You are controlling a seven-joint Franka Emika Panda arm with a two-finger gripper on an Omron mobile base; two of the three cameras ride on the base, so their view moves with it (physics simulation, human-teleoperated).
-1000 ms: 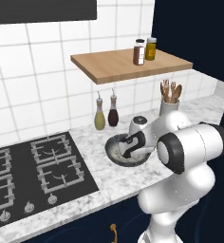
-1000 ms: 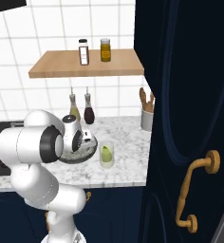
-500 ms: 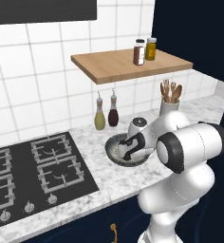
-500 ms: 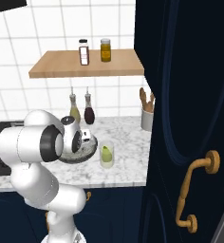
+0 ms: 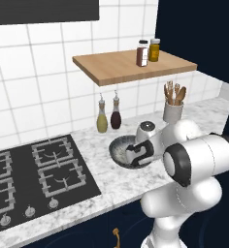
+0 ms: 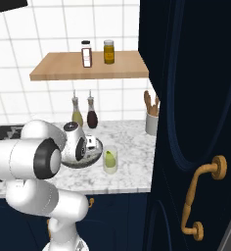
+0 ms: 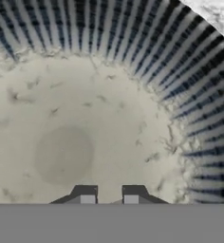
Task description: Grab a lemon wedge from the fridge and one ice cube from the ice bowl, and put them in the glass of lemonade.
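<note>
Inside ice bowl [image 7: 190,118] (pale speckled floor): fingers [image 7: 87,195] drawn together.

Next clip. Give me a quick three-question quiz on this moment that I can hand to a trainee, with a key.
1. True or false: the gripper is inside the ice bowl.
2. The glass of lemonade stands: A) on the wooden shelf; B) on the counter beside the ice bowl; C) on the stove.
3. What does the white cup near the wall hold?

Key
1. True
2. B
3. Wooden utensils
</note>
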